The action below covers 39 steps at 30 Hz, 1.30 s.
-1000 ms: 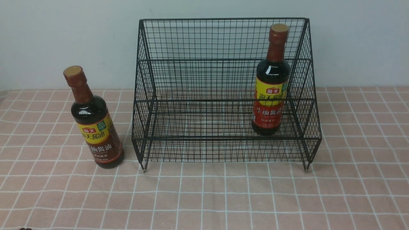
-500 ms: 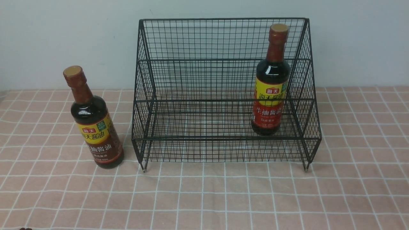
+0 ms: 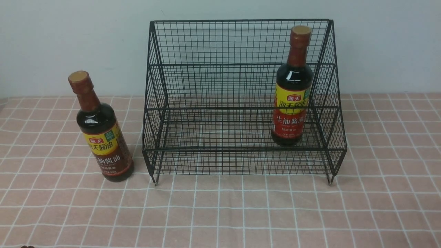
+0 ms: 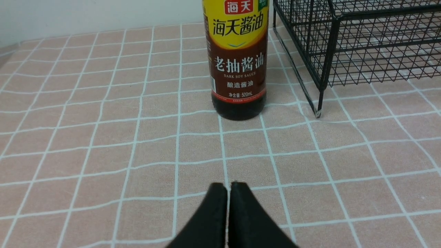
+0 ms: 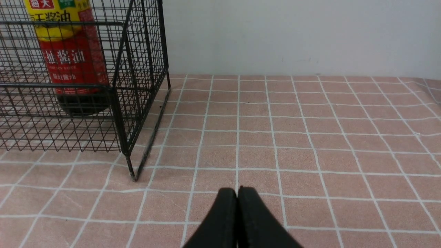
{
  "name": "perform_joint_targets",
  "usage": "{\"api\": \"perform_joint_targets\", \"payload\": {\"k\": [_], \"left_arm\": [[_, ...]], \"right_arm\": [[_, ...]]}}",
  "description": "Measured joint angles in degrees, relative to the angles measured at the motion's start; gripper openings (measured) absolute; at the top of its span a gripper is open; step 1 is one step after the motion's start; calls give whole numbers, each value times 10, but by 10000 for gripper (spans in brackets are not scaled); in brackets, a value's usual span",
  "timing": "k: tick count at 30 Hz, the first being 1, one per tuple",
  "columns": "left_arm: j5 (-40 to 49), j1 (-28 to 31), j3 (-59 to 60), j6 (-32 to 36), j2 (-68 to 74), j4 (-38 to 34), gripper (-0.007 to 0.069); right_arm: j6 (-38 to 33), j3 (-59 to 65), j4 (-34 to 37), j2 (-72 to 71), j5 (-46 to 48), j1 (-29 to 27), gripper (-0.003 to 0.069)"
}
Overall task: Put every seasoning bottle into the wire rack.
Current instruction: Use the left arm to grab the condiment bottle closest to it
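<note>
- Left claw [image 4: 228,186] clenched tight, holds nothing, low over desk [image 3: 241,213], pointed at brown-label bottle [image 3: 103,137], well short of touching it.
- Right claw [image 5: 237,191] also clenched and empty, over bare desk off the right end of wire rack [image 3: 237,148].
- Red-label bottle [image 3: 291,103] upright on rack's lower tier, right end: that one done.
- Brown-label bottle upright on desk, just beside rack's left front foot: not yet in.
- Roughly halfway by my read.
</note>
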Motion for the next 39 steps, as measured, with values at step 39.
{"api": "perform_joint_targets", "payload": {"k": [39], "left_arm": [[-358, 0, 4, -39, 0, -44, -7]], "right_arm": [[0, 0, 0, 0, 0, 0, -13]]}}
